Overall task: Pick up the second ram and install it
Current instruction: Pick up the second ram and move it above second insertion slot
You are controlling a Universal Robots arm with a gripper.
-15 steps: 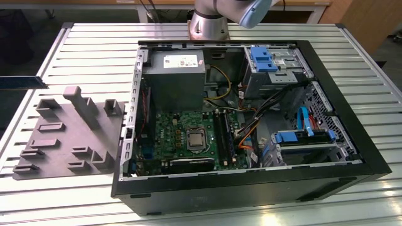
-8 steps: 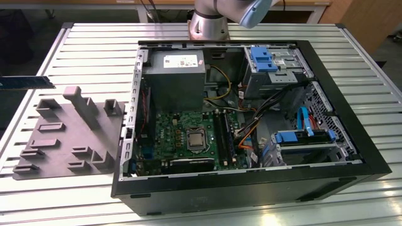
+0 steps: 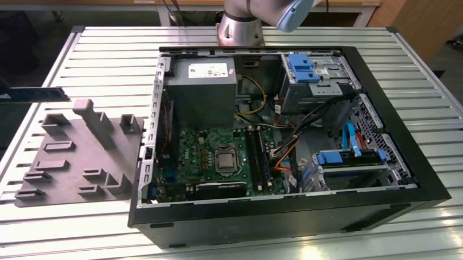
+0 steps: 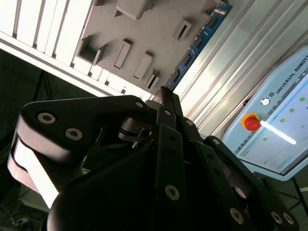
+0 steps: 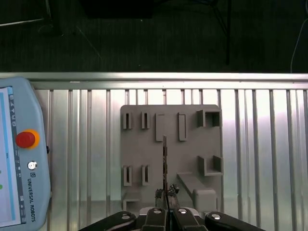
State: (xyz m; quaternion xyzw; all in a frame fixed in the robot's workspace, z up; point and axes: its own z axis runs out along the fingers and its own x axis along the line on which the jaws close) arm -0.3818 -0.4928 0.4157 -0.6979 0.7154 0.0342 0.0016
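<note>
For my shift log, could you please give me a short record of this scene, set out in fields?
gripper: shut on the ram, seen in both wrist views
ram: bluish stick, held by one end over the tray
tray: grey, on the table, at the exterior view's left of the case
case: open, motherboard exposed
pendant: lying on the table beside the tray
task state: ram lifted, not yet in the case

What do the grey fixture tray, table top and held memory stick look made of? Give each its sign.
Fixture tray: matte grey plastic, likely; dull, moulded pockets. Table top: bare aluminium, probably; bright ribbed slats. Ram, in the end effector: blue circuit-board laminate, dark chips.
</note>
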